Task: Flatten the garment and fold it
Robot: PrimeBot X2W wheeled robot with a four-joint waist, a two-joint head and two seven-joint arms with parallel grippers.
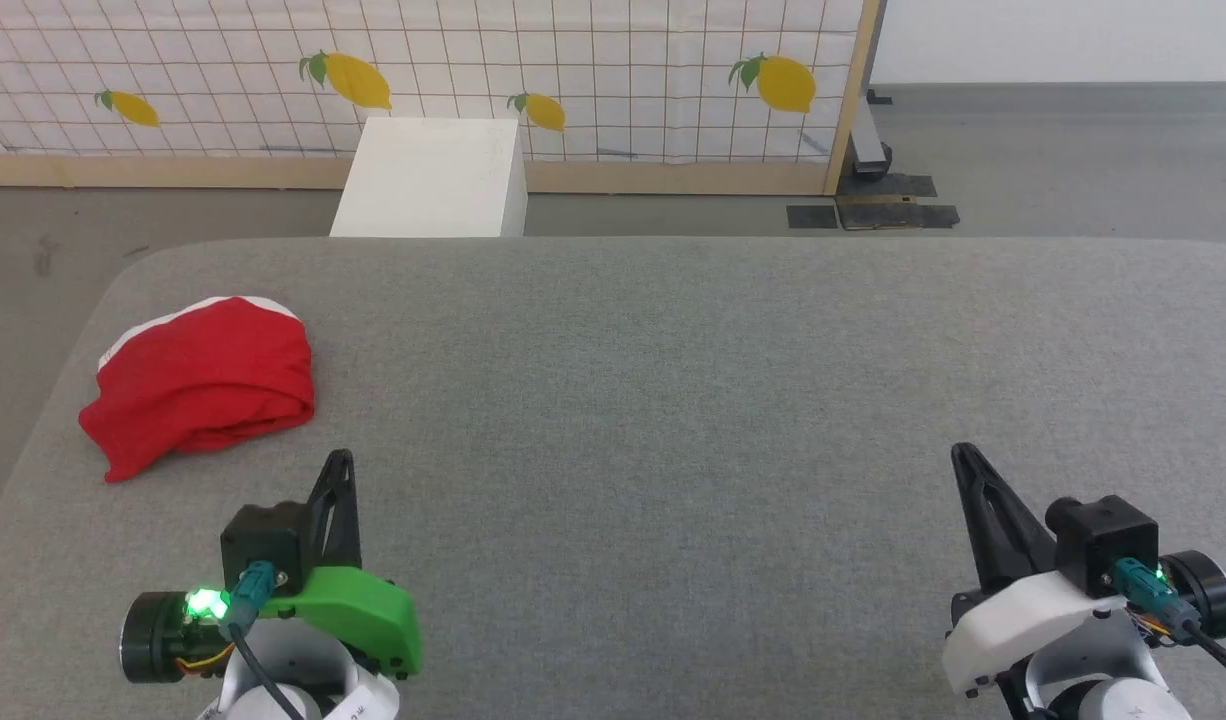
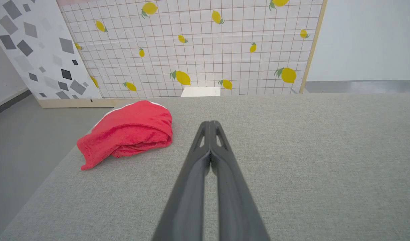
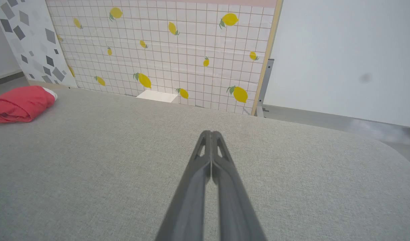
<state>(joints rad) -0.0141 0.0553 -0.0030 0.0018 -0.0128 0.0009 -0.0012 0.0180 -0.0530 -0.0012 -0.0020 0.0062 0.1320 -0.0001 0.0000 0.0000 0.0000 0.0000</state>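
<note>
Far left on the grey fabric counter (image 1: 673,400) lies a bunched red jersey garment (image 1: 201,380); the left pincer (image 1: 343,458) and right pincer (image 1: 963,452) are each pressed together, facing a lemon-print screen (image 1: 593,70).

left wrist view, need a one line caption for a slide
Closed left gripper above a grey table, bunched red shorts lying ahead to its left.

text: none readable | labels: none readable | numbers: none readable | signs: none readable
</note>
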